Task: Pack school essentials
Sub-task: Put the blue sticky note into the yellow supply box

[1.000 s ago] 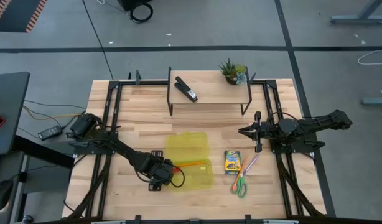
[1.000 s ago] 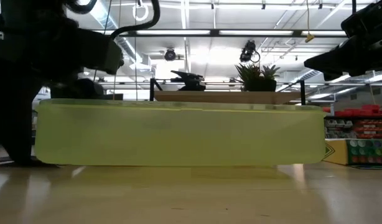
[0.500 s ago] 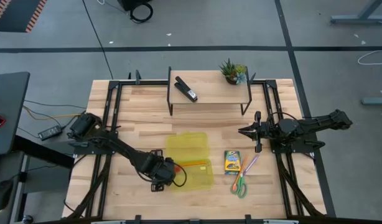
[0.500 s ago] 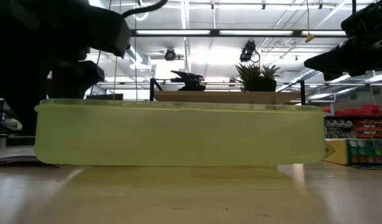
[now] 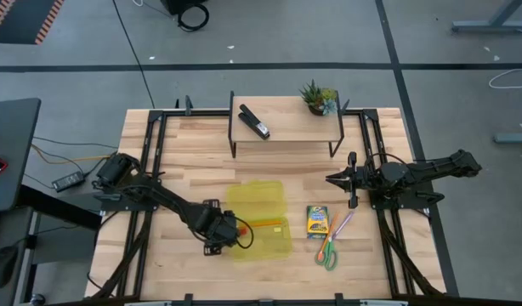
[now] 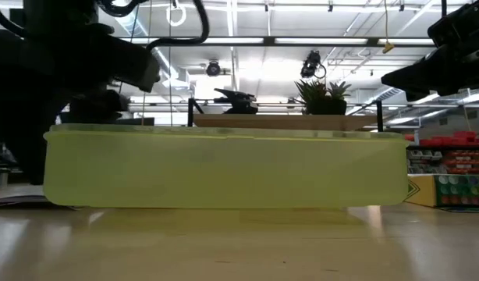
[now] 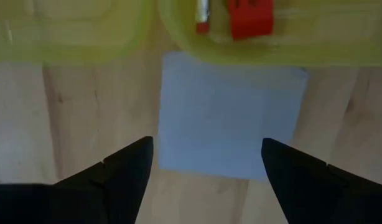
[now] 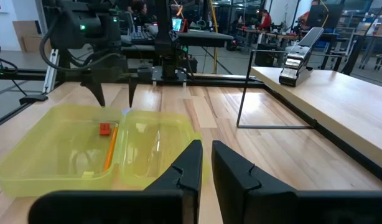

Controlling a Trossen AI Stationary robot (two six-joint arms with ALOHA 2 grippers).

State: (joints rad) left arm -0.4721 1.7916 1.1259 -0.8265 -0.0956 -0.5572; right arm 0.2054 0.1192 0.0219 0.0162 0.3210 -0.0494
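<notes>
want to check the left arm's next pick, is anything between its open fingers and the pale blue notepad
Nothing visible: the left gripper is open above the flat pale blue square notepad, bare wood around it. The yellow translucent plastic case lies just beyond its far edge.

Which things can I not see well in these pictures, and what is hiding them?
- Pale blue notepad: unseen in the high view, under the left gripper.
- Contents of the yellow case: its cloudy wall hides them in the low view.
- Crayon box: cut off by the low view's edge.
- Purple pen: too small for detail in the high view.
</notes>
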